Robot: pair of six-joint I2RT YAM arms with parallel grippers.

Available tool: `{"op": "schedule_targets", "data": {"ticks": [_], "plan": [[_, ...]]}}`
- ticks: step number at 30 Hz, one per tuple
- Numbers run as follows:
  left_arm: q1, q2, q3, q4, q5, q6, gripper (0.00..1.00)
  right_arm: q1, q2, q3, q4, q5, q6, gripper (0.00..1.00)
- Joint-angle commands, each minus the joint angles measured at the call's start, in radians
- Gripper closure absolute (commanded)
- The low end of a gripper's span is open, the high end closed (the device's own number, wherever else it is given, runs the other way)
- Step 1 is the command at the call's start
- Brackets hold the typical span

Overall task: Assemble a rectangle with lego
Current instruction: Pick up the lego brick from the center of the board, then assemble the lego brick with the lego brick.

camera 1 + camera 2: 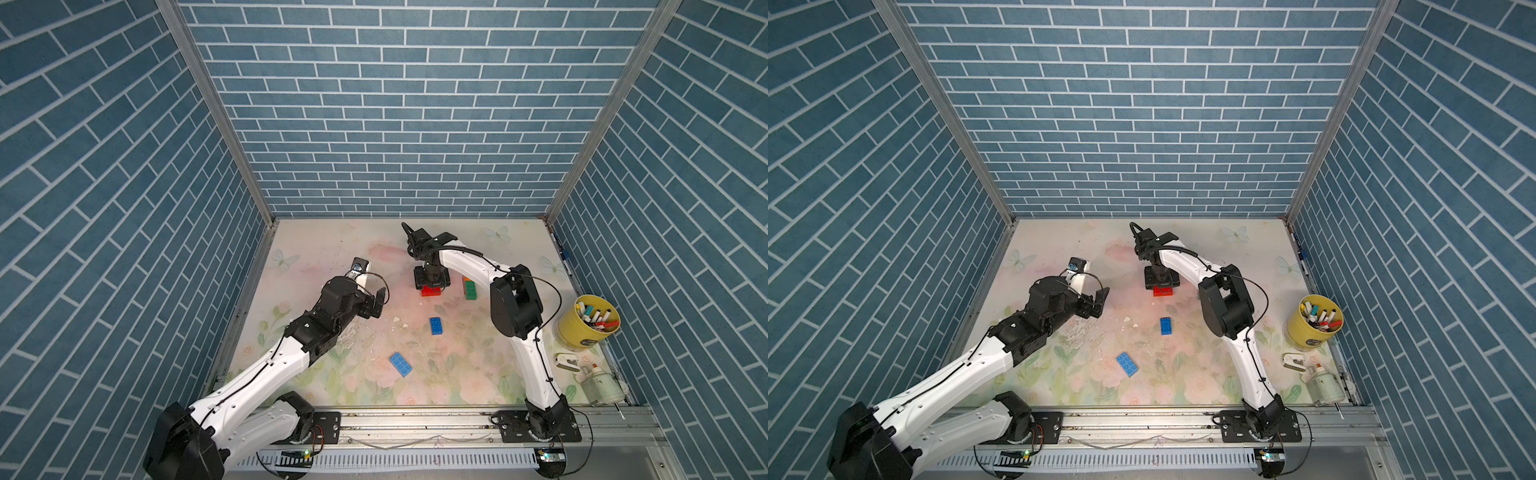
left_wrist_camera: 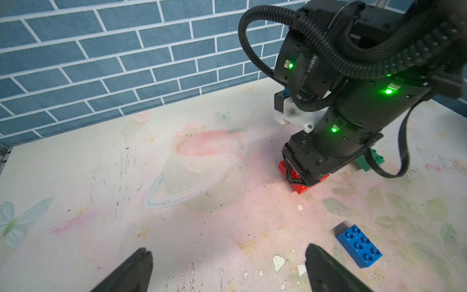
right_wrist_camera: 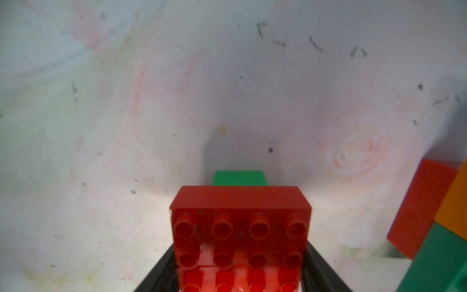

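Lego, loose and part-built on the flowered table: red bricks just below mid-frame in both top views, pinched by their long sides between the fingers of the right gripper, with a green brick showing just past their far edge in the right wrist view. Green-and-orange stack just right of the red bricks; blue brick below them near centre; light blue brick lower left of that, each lying apart. Left gripper: jaws spread wide, above the table left of centre.
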Motion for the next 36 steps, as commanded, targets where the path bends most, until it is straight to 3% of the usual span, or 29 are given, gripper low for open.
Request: {"op": "schedule_targets", "data": {"ticks": [1, 8, 36], "plan": [[0.011, 0.012, -0.004, 0.018, 0.008, -0.008, 0.00, 0.025, -0.119, -0.061, -0.036, 0.007, 0.021, 0.45], [0.012, 0.015, -0.004, 0.017, 0.013, -0.008, 0.00, 0.075, -0.222, -0.190, -0.024, -0.009, 0.061, 0.45], [0.011, 0.021, -0.006, 0.015, 0.022, -0.010, 0.00, 0.134, -0.286, -0.362, 0.047, 0.007, 0.150, 0.45]]}}
